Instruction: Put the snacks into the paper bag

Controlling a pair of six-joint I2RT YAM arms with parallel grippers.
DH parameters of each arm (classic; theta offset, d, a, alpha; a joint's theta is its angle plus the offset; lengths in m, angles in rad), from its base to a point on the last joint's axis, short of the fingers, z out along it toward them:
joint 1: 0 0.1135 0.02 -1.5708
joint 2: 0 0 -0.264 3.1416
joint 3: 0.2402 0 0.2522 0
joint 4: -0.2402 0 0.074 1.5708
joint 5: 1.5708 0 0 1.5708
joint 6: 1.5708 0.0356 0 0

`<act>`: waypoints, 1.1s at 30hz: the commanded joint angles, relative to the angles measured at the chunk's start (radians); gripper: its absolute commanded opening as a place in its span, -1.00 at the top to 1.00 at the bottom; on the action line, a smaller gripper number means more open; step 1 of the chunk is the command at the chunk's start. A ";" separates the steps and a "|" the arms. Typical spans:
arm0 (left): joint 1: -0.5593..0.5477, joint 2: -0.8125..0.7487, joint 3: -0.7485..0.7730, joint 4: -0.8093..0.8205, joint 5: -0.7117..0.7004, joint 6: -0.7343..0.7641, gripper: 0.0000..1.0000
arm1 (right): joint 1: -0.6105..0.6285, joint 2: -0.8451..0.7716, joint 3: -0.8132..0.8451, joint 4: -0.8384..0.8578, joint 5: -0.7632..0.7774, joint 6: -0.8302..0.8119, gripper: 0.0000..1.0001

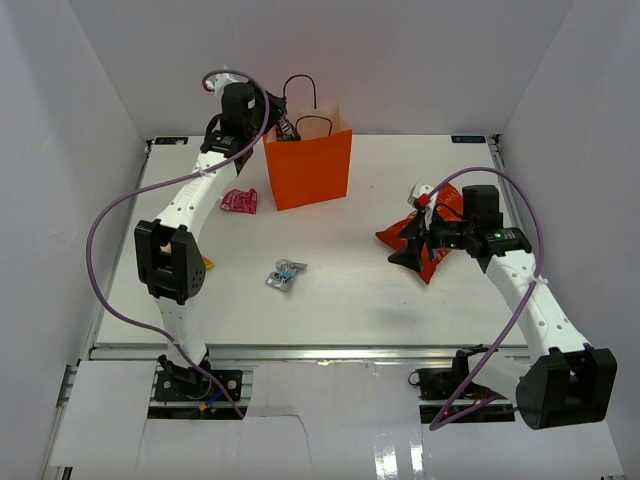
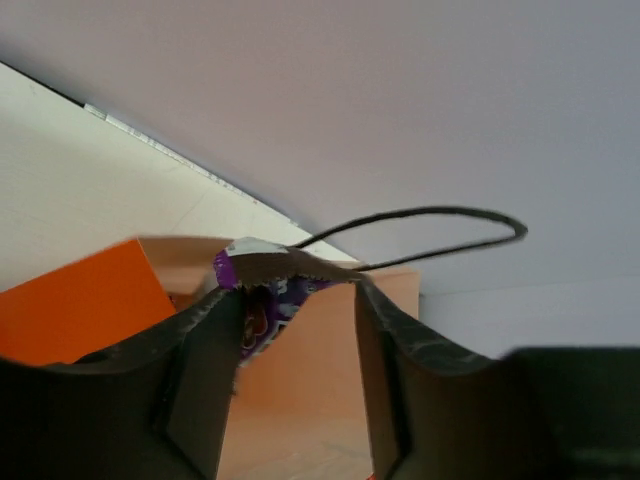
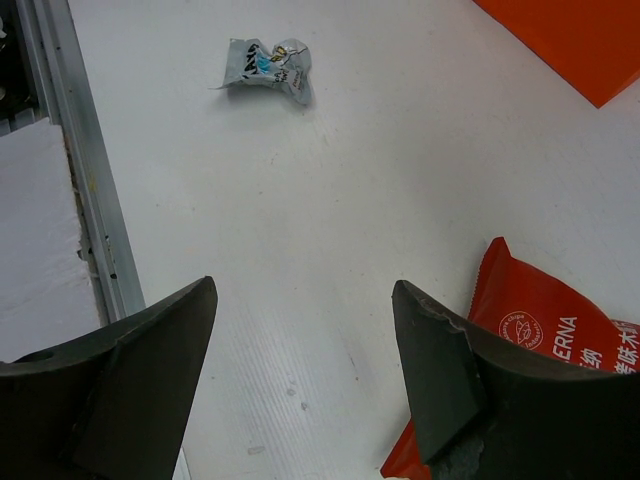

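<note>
Clinging to the left gripper's [image 2: 293, 293] parted jaws over the paper bag [image 1: 310, 170], upper centre, the purple packet [image 2: 258, 305] may drop outside; right gripper [image 3: 305, 300] gapes empty.

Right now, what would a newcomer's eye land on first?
The bright orange paper bag standing at the back, with the left end effector over its mouth and a purple packet between its fingertips. Then the red chip bag on the right, beside the open right end effector.

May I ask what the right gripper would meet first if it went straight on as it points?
Probably the bare table; the chip bag lies just beside the right gripper's line, so a finger might clip it.
</note>
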 commanded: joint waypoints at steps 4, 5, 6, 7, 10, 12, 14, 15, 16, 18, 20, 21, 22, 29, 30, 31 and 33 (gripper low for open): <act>-0.006 -0.084 0.020 0.029 0.065 0.022 -0.51 | -0.005 -0.013 -0.003 0.022 -0.035 0.007 -0.54; -0.006 -0.086 0.046 0.029 0.075 0.031 -0.56 | -0.005 -0.012 -0.002 0.016 -0.037 0.003 -0.54; -0.006 -0.087 0.062 0.029 0.096 0.039 -0.60 | -0.005 -0.009 0.000 0.012 -0.044 -0.004 -0.54; -0.008 -0.092 0.077 0.028 0.108 0.055 -0.66 | -0.004 -0.002 0.007 0.004 -0.051 -0.029 -0.55; -0.008 -0.121 0.131 0.031 0.172 0.105 -0.73 | 0.004 0.039 0.041 -0.120 -0.141 -0.236 -0.57; -0.006 -0.152 0.123 0.033 0.211 0.132 -0.74 | 0.032 0.089 0.099 -0.319 -0.198 -0.421 -0.58; -0.006 -0.233 0.049 0.034 0.222 0.203 -0.76 | 0.082 0.123 0.144 -0.478 -0.186 -0.693 -0.59; -0.005 -0.268 0.010 0.028 0.213 0.220 -0.80 | 0.101 0.151 0.152 -0.514 -0.178 -0.779 -0.60; -0.003 -0.355 -0.036 0.025 0.199 0.271 -0.84 | 0.119 0.165 0.158 -0.537 -0.161 -0.906 -0.60; -0.002 -0.455 -0.201 -0.022 0.161 0.301 -0.94 | 0.199 0.201 0.179 -0.530 -0.082 -0.965 -0.61; 0.006 -0.614 -0.329 -0.067 0.079 0.321 -0.96 | 0.303 0.235 0.205 -0.498 0.035 -0.987 -0.62; 0.018 -0.671 -0.461 -0.116 0.069 0.329 -0.96 | 0.334 0.278 0.243 -0.475 0.061 -0.997 -0.62; 0.023 -0.726 -0.531 -0.138 0.040 0.327 -0.96 | 0.363 0.304 0.268 -0.459 0.086 -1.002 -0.63; 0.033 -1.214 -1.002 -0.371 0.010 0.179 -0.96 | 0.581 0.573 0.509 -0.348 0.303 -0.969 -0.66; 0.035 -1.309 -1.035 -0.433 0.009 0.131 -0.96 | 0.598 0.620 0.541 -0.326 0.319 -0.937 -0.66; 0.035 -1.354 -1.090 -0.464 0.006 0.103 -0.96 | 0.631 0.646 0.555 -0.280 0.339 -0.921 -0.67; 0.035 -1.481 -1.133 -0.533 0.001 0.038 -0.96 | 0.660 0.709 0.579 -0.245 0.388 -0.895 -0.68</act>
